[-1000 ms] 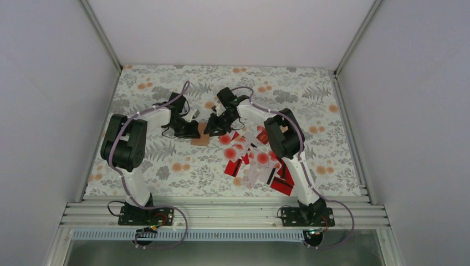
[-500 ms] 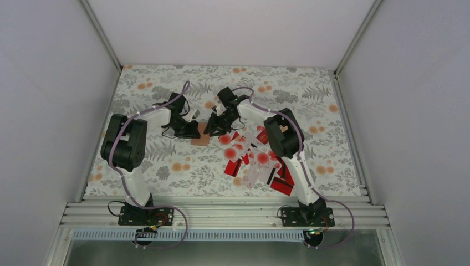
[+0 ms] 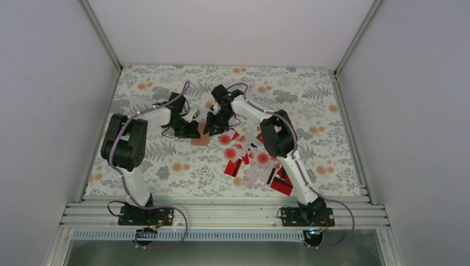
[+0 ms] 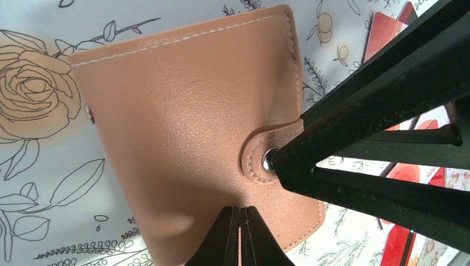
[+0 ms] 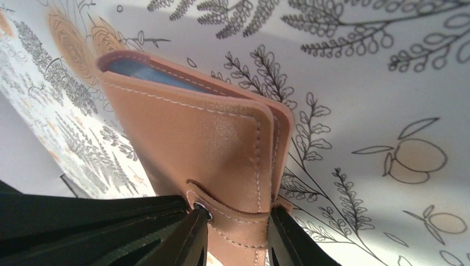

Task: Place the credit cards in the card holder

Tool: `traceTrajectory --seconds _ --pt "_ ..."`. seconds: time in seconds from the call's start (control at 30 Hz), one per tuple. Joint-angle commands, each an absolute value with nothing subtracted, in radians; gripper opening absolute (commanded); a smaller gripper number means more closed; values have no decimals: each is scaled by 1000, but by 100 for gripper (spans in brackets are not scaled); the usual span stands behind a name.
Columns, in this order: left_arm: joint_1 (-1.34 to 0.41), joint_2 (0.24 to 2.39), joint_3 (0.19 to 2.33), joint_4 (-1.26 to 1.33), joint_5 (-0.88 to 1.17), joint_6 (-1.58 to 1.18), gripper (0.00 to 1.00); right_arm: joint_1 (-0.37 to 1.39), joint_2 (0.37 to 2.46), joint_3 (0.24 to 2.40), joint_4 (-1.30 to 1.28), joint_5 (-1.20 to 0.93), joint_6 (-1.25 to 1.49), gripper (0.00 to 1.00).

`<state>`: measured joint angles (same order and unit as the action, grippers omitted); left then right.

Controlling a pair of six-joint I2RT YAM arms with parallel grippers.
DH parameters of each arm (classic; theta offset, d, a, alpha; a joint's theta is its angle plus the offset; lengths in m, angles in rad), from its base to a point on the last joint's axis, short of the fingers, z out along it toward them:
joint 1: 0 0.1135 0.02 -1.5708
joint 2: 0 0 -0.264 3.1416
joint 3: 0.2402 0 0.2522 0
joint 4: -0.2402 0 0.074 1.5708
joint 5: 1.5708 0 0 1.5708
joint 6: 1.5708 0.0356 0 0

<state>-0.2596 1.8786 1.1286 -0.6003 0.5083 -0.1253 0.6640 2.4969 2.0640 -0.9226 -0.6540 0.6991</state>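
Observation:
The card holder (image 3: 200, 139) is a closed tan wallet lying flat on the floral cloth, its snap strap fastened (image 4: 188, 127). My left gripper (image 3: 194, 131) is shut, its tips (image 4: 239, 213) resting on the holder's cover near the edge closest to that camera. My right gripper (image 3: 214, 128) comes from the right; its jaws (image 5: 235, 221) grip the snap strap at the holder's edge (image 5: 188, 138), one finger (image 5: 191, 235) against the snap. The credit cards (image 3: 254, 158), red and white, lie in a loose pile right of the holder; some show in the left wrist view (image 4: 382, 33).
The floral cloth (image 3: 166, 166) covers the table between grey walls. An aluminium rail (image 3: 221, 213) runs along the near edge by the arm bases. The card pile reaches toward the right arm's base (image 3: 282, 185).
The right arm's wrist and elbow have shifted slightly left and back. The left arm and the card holder have stayed in place.

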Motion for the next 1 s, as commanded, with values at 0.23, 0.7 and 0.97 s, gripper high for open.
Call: traceTrajectory --seconds 0.23,0.7,0.97 --pt "-314 1991 1060 -516 519 -107 4 844 2727 2149 -929 -378 682 26" --pt "-312 1646 1126 -626 393 -189 15 784 2134 1922 -679 -307 431 47" --pt "-296 1400 1251 -697 164 -181 81 743 1787 1783 -638 -24 332 93"
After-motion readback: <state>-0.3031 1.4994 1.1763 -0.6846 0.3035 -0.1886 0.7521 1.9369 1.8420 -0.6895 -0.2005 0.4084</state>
